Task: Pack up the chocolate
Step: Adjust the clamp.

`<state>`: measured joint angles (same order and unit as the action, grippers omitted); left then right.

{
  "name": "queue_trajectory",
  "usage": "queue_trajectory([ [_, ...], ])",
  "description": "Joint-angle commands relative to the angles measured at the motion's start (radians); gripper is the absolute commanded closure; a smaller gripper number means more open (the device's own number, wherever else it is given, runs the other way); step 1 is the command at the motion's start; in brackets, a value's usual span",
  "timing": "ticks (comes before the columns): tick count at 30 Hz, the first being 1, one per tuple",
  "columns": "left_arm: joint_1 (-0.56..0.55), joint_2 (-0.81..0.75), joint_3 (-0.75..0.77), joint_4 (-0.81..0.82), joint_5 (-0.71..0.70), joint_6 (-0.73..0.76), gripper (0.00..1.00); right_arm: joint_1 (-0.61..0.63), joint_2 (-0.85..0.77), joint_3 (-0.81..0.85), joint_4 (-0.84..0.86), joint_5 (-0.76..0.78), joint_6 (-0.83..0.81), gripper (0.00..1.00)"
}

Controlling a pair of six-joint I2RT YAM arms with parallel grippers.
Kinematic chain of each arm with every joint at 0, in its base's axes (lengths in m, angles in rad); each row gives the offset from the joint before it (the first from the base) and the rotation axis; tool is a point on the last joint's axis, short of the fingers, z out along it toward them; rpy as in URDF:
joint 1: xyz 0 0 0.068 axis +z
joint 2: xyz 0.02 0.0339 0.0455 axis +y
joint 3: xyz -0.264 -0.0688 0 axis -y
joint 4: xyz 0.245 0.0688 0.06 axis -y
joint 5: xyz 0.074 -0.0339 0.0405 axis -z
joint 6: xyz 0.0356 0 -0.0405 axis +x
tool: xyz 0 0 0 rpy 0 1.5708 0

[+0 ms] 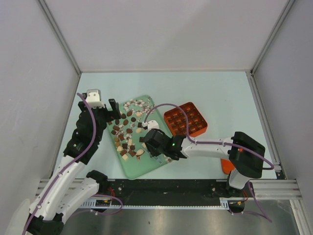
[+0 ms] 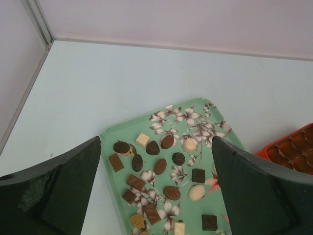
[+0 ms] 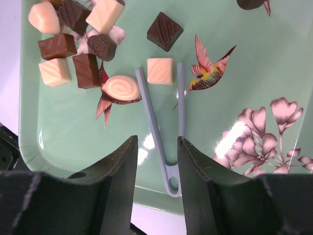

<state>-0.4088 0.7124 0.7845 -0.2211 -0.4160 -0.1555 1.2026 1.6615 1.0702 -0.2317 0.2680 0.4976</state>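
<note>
Now, your right gripper (image 3: 156, 139) over mint-green floral tray (image 3: 254, 58) near 5 o'clock rim, jaws narrow around pale-grey plastic tweezers (image 3: 151, 122); pinching or not, can't tell. Tweezer tips flank cream square chocolate (image 3: 160, 71). Brown and cream chocolate pieces (image 1: 124, 134) scattered across tray. Your left gripper (image 2: 156, 139) at tray's 10 o'clock, jaws spread wide.

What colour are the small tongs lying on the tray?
Pale lavender-grey tongs, on the mint-green tray; clearest in right wrist view.
</note>
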Motion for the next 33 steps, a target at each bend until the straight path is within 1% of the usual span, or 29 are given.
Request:
queue_trajectory([
  [1,0.005,-0.011,-0.002,0.017,0.006,0.025,0.00,0.008,0.014,0.043,0.009,0.007,-0.001,0.57],
  [4,0.007,-0.008,-0.002,0.017,0.011,0.024,0.00,0.008,0.012,0.050,-0.046,0.028,0.021,0.57],
  [7,0.007,-0.007,-0.001,0.017,0.022,0.020,0.00,0.000,0.033,0.050,-0.089,0.011,0.038,0.57],
  [10,0.005,-0.008,-0.001,0.014,0.026,0.017,0.00,-0.018,0.063,0.051,-0.087,-0.024,0.042,0.61],
  [15,0.007,-0.004,-0.001,0.014,0.029,0.014,0.00,-0.044,0.116,0.076,-0.077,-0.082,0.029,0.64],
  [20,0.007,-0.002,-0.002,0.014,0.037,0.011,0.00,-0.057,0.181,0.106,-0.107,-0.099,0.036,0.66],
  [22,0.005,-0.005,-0.004,0.015,0.048,0.005,0.00,-0.063,0.188,0.112,-0.113,-0.101,0.041,0.73],
  [23,0.005,-0.004,-0.001,0.011,0.049,0.004,0.00,-0.063,0.187,0.114,-0.119,-0.101,0.044,0.78],
  [24,0.007,-0.004,-0.001,0.009,0.054,-0.002,0.00,-0.064,0.184,0.114,-0.123,-0.095,0.044,0.85],
  [26,0.007,-0.004,-0.001,0.006,0.083,-0.027,0.00,-0.063,0.159,0.114,-0.129,-0.087,0.042,0.91],
  [27,0.007,-0.002,0.001,0.003,0.097,-0.036,0.00,-0.061,0.150,0.114,-0.130,-0.088,0.038,0.96],
  [29,0.005,0.005,0.001,-0.012,0.144,-0.061,0.00,-0.054,0.123,0.114,-0.133,-0.076,0.022,1.00],
  [33,0.007,0.019,0.007,-0.067,0.204,-0.104,0.00,-0.044,0.074,0.114,-0.170,-0.050,0.006,1.00],
])
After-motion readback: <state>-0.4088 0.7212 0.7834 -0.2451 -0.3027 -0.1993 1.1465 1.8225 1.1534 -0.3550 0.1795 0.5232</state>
